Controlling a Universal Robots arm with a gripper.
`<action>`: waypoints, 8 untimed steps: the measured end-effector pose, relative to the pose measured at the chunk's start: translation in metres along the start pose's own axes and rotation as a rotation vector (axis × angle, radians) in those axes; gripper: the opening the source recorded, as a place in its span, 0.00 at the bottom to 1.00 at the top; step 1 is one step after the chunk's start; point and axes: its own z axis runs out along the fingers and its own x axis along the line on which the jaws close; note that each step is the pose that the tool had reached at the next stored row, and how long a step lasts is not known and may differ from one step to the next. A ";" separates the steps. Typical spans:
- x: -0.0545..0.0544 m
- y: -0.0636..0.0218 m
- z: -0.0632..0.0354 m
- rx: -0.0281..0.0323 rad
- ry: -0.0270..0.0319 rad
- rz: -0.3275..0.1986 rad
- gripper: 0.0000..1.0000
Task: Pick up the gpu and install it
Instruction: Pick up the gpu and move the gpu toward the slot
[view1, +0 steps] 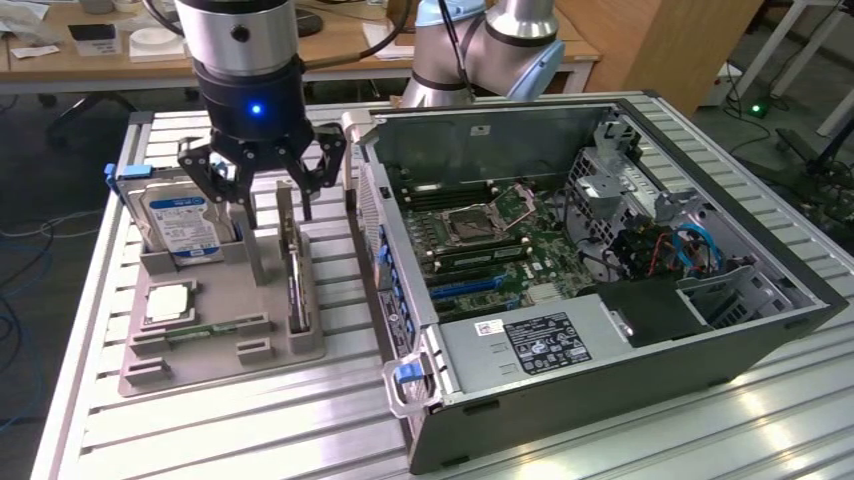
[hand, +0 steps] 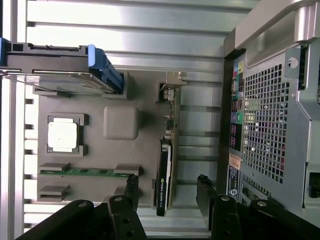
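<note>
The gpu (view1: 294, 270) is a thin dark card with a metal bracket. It stands on edge in a slot of the grey holder tray (view1: 227, 355), to the left of the open computer case (view1: 601, 250) in the exterior view. My gripper (view1: 276, 218) hangs open just above the card's far end, one finger on each side, touching nothing. In the wrist view the gpu (hand: 167, 165) runs edge-on between my two black fingers (hand: 131, 187), and the gripper (hand: 167, 189) is centred over it.
The tray also holds a hard drive (view1: 180, 225) with a blue-white label, a square processor (view1: 171, 300) and a green memory stick (view1: 214, 328). The case's motherboard (view1: 481, 250) lies exposed, showing blue slots. The case wall (hand: 270, 125) stands close beside the card.
</note>
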 end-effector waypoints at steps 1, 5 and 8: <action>0.000 0.0000 0.0002 0.0000 0.0000 0.000 0.59; 0.000 -0.0003 0.0009 0.0000 0.0000 0.000 0.59; 0.000 -0.0004 0.0014 0.0000 0.0000 0.000 0.59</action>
